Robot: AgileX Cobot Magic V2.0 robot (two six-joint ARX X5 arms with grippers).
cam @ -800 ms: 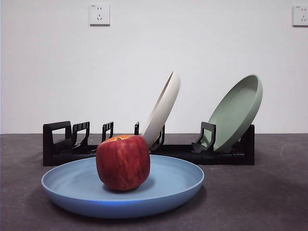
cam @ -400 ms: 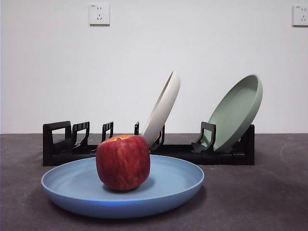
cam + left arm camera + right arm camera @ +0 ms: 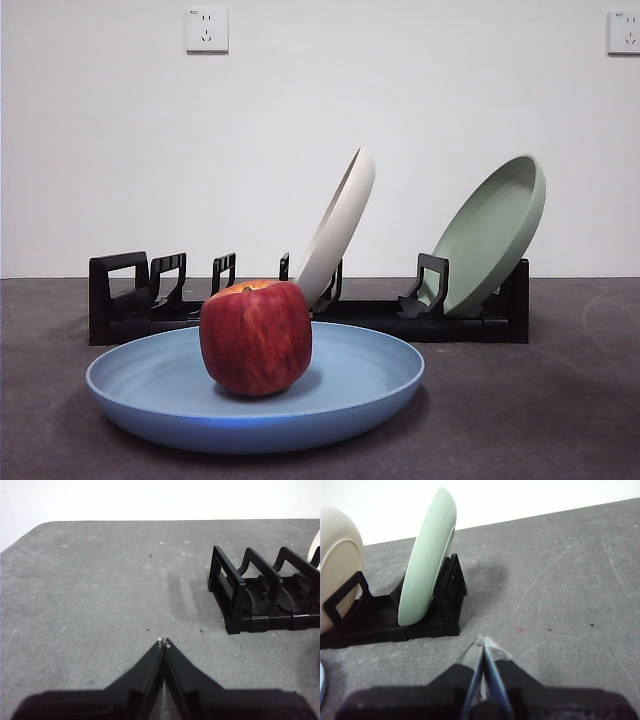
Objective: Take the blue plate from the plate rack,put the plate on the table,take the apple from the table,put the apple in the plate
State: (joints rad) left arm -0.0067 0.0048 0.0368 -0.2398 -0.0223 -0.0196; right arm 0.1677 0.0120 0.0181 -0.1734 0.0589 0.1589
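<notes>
1. Honestly, little looked risky: your apple (image 3: 255,337) sat in the blue plate (image 3: 150,385) on the table (image 3: 560,400), in front of the plate rack (image 3: 120,300). I judged a careless sweep could nudge the plate and roll the apple.
2. Your left gripper (image 3: 163,642) hung over bare table beside the rack's end, jaws closed, empty.
3. Your right gripper (image 3: 484,642) hung near the sage-green plate (image 3: 427,555), jaws together, holding nothing.

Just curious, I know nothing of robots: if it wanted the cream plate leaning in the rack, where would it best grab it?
Probably by the top rim of the cream plate, coming from above: it leans in the plate rack, top edge free, bottom edge wedged between dividers.
</notes>
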